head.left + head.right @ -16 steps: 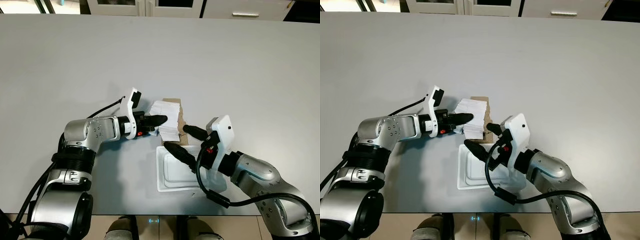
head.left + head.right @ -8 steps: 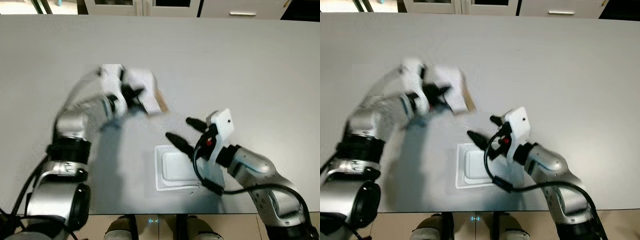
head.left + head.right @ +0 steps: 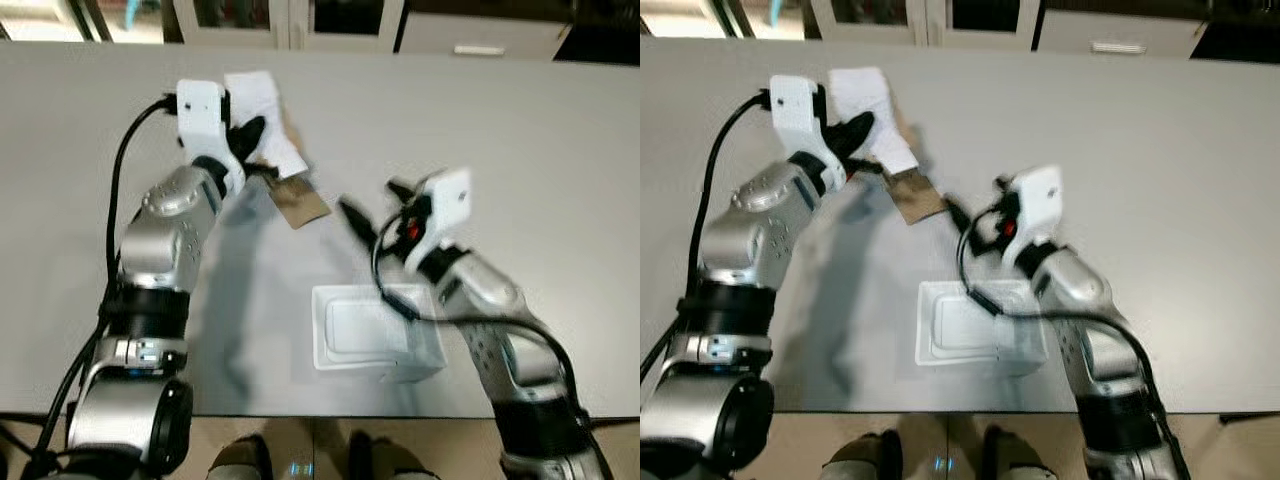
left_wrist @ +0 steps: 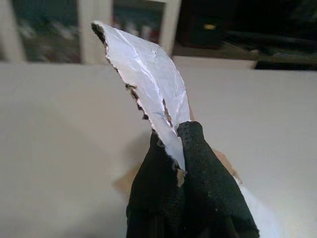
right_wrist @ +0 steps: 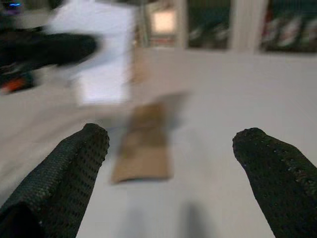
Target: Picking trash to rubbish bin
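Left gripper (image 3: 252,135) is raised above the grey table (image 3: 520,130), its two black fingers (image 4: 198,163) pinched tight on a torn piece of white paper, which hangs clear of the tabletop. Right gripper (image 3: 370,205) hovers near it with fingers (image 5: 74,163) spread wide apart and nothing between them. On the table close to the robot lies a white tray (image 3: 335,335), below the right arm.
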Robot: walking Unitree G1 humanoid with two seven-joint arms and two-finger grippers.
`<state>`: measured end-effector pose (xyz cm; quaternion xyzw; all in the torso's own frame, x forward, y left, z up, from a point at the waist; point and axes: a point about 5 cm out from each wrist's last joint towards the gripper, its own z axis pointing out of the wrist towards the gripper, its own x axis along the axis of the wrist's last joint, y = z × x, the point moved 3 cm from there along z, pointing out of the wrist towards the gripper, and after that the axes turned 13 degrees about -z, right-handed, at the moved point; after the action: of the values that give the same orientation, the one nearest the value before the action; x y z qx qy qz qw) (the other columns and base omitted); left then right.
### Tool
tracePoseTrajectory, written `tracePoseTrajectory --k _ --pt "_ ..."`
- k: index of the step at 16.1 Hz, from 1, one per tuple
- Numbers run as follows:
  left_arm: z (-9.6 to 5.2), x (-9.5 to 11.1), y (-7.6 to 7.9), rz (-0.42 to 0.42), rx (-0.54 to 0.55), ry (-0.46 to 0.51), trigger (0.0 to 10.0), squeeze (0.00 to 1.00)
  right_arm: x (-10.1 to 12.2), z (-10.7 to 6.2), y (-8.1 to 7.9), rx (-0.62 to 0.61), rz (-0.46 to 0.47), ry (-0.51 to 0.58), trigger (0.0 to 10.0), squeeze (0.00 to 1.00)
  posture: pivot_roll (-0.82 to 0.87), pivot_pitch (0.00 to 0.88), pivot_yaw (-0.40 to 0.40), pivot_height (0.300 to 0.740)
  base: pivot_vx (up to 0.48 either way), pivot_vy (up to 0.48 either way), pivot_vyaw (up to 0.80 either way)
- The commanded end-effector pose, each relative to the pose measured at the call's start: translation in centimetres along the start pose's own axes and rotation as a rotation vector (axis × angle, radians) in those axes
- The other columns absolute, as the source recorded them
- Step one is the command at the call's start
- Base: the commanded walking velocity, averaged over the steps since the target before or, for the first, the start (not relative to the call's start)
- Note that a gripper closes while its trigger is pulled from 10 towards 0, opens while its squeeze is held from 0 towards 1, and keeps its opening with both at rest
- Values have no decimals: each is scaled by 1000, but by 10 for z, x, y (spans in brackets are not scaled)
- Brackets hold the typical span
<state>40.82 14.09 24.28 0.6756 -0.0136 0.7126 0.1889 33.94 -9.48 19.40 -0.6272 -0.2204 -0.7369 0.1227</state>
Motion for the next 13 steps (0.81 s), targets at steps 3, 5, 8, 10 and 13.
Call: tracePoseTrajectory --k 3,5,8,10,13 --pt "-13 -14 -6 217 109 72 10000 0 -11 6 29 -289 -5 -42 10000 0 -25 53 -33 740 0 0 0" --pt "-20 -19 -6 313 141 106 10000 0 -11 3 44 -394 1 -29 10000 0 -9 40 -35 740 0 0 0" --pt "-26 -24 -13 288 210 137 10000 0 -16 1 50 -430 -34 -33 10000 0 -14 26 -26 740 0 0 0" --pt "-29 -33 -14 304 227 136 10000 0 -23 -3 56 -490 -40 -49 10000 0 -6 19 -37 740 0 0 0" --pt "-28 -32 -7 297 204 162 10000 0 -25 -6 57 -508 -43 -40 10000 0 -6 21 -45 740 0 0 0"
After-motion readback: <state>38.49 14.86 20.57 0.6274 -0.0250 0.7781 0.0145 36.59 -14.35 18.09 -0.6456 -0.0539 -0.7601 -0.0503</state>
